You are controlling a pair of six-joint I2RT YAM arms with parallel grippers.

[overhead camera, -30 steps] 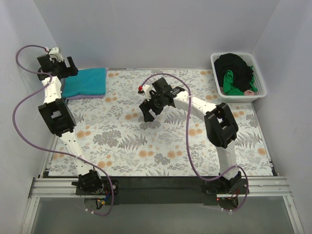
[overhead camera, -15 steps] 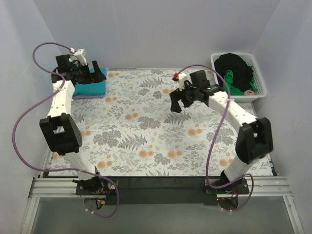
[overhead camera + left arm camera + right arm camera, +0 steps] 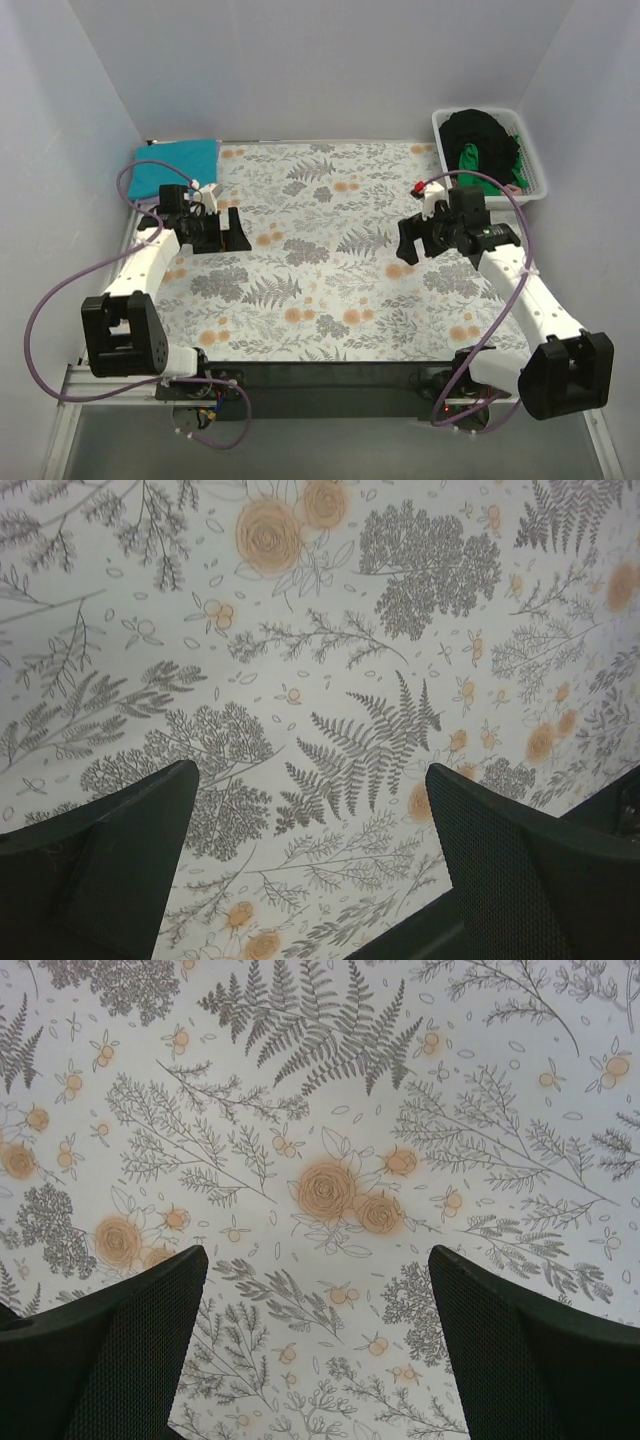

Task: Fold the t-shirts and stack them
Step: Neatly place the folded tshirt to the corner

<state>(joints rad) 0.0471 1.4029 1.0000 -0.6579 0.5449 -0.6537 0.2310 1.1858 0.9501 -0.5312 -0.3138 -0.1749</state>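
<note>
A folded teal t-shirt (image 3: 180, 162) lies at the far left corner of the table on a lavender one, of which only an edge (image 3: 147, 204) shows. A black t-shirt (image 3: 480, 135) and a bright green one (image 3: 472, 158) lie bunched in the white basket (image 3: 536, 168) at the far right. My left gripper (image 3: 234, 228) is open and empty over the cloth, just in front of the teal stack. My right gripper (image 3: 408, 241) is open and empty over the cloth, left of and nearer than the basket. Both wrist views, with the left gripper (image 3: 310, 865) and the right gripper (image 3: 318, 1345), show only bare floral cloth between the fingers.
The grey-and-orange floral table cloth (image 3: 330, 290) covers the table. White walls enclose the left, back and right sides. Purple cables loop from both arms.
The left arm has swung back from the teal stack nearer and to the right. The right arm has swung right, toward the basket side. Both grippers stay empty.
</note>
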